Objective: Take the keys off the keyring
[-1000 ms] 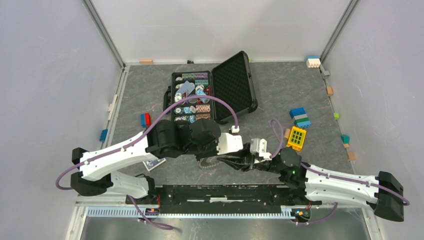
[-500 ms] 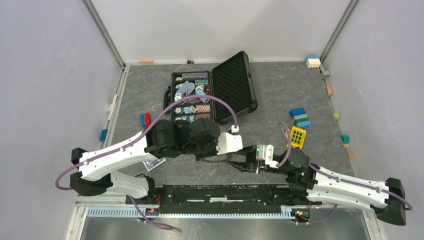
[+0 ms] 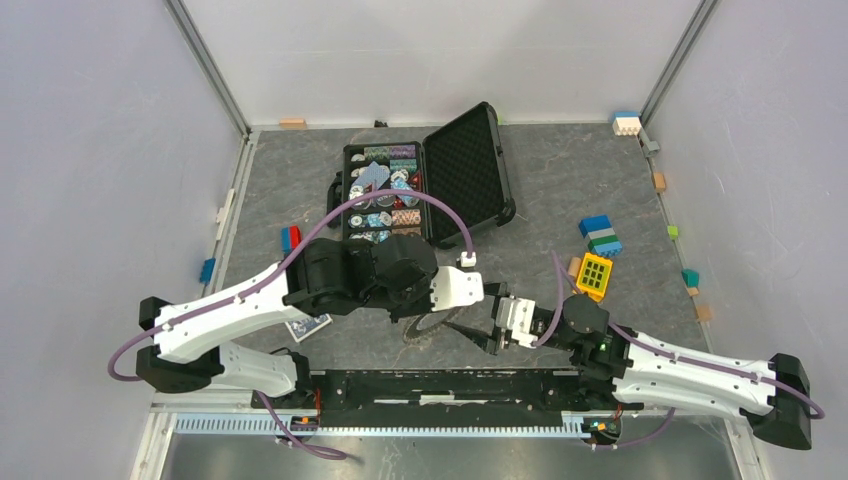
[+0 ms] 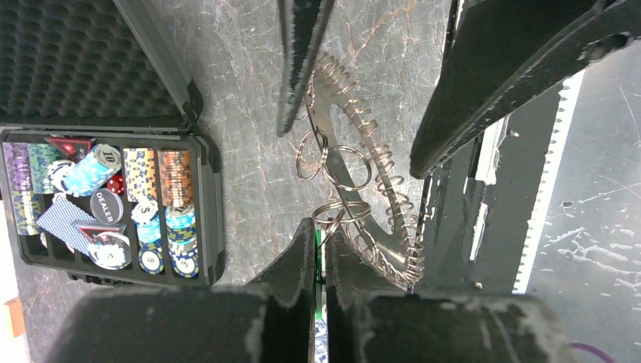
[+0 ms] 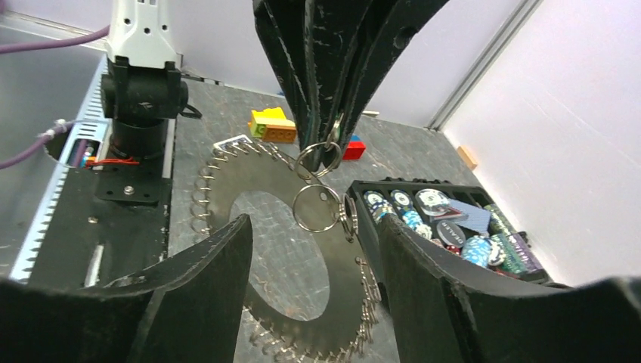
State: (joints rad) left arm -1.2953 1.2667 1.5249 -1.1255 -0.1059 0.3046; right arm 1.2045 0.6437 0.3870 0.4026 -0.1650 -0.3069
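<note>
Since the keyring [image 4: 401,227] is at near centre, just near of the black case [image 3: 470,170], I use the small split rings [image 5: 316,206] as anchor. Left gripper [image 4: 318,240] is clamped on one ring. Right gripper [image 5: 310,242] stands open astride the hoop, holding nothing. My plan: close right on one split ring only and slide it along the wire, with left firm.

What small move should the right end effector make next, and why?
Probably close the right end effector on the keyring. Its jaws stand open on either side of the hoop, holding nothing, while the left end effector is shut on a small ring at the hoop's edge, so bracing seems needed before pulling.
</note>
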